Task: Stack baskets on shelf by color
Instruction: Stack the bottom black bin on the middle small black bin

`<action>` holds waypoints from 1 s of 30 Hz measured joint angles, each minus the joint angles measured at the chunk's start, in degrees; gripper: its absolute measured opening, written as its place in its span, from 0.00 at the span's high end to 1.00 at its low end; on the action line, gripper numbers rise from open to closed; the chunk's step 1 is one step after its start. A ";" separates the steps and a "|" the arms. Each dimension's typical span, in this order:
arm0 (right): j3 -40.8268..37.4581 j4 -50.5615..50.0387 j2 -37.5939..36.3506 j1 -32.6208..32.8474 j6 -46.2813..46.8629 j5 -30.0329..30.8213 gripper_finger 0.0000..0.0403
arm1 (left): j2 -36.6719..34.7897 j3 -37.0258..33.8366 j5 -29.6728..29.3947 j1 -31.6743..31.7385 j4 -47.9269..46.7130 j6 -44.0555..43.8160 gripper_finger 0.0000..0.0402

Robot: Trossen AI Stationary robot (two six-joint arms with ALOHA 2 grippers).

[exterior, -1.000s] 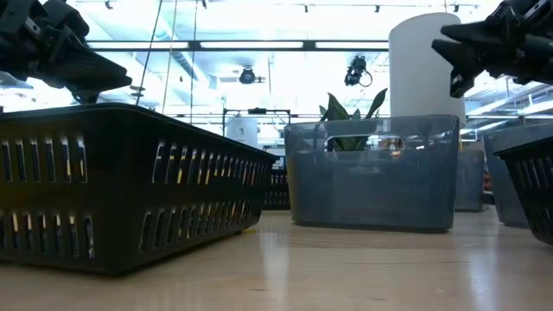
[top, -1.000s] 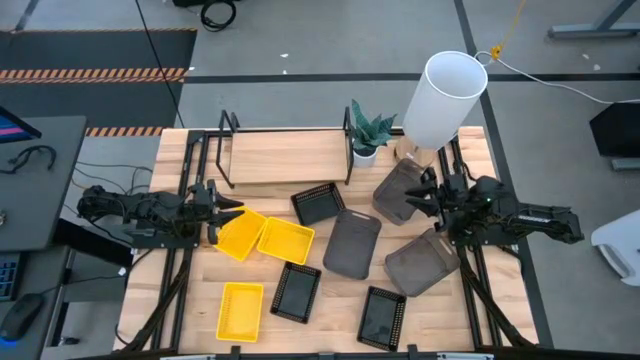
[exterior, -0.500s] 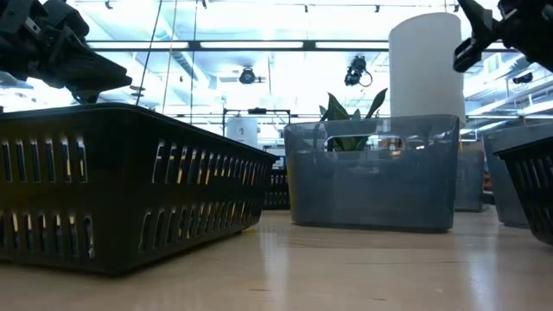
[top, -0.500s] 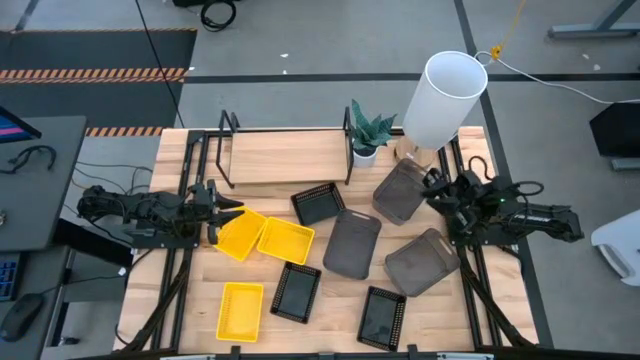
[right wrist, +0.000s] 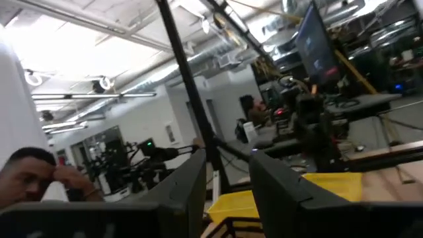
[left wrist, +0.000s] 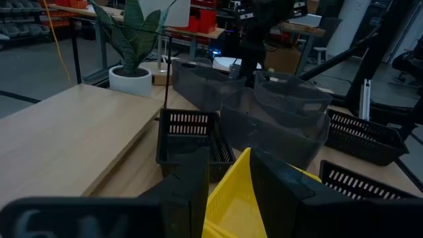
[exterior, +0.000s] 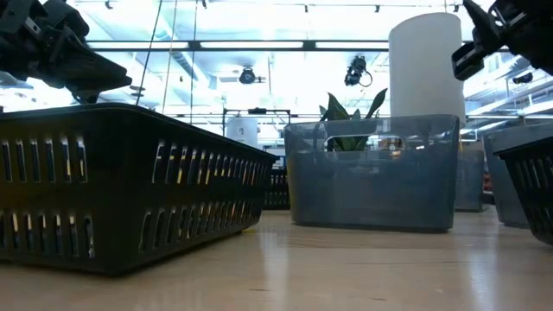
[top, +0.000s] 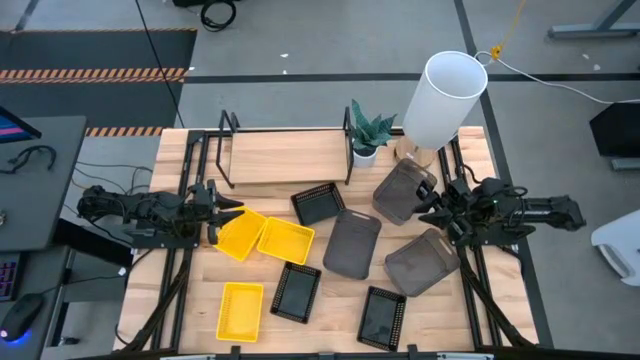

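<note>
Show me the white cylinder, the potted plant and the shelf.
white cylinder [top: 440,105], high view, its side wall.
potted plant [top: 371,129], high view, its leaves.
shelf [top: 283,157], high view, bare wood plank.

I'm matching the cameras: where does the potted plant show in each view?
High view: potted plant by the shelf's right end.
Low view: centre, behind a grey basket.
Left wrist view: upper left.
Right wrist view: not in it.
Shared landmark: white cylinder, beside the plant in high and low views.
</note>
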 joint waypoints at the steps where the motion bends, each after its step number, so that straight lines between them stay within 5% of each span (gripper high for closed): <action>1: 0.00 1.20 0.11 0.18 0.00 0.24 0.70 | 0.00 0.00 0.00 -0.02 0.00 -0.01 0.71; 8: 0.00 3.46 0.69 1.62 1.90 12.77 0.70 | 0.00 0.00 0.00 0.00 0.00 0.00 0.71; 12: 0.00 2.86 4.61 3.49 0.25 13.95 0.70 | 0.00 0.00 0.00 -0.01 0.02 -0.01 0.71; 30: 14.97 -2.41 40.66 11.58 -1.37 33.60 0.72 | 0.00 0.00 -0.01 -0.02 0.00 -0.01 0.71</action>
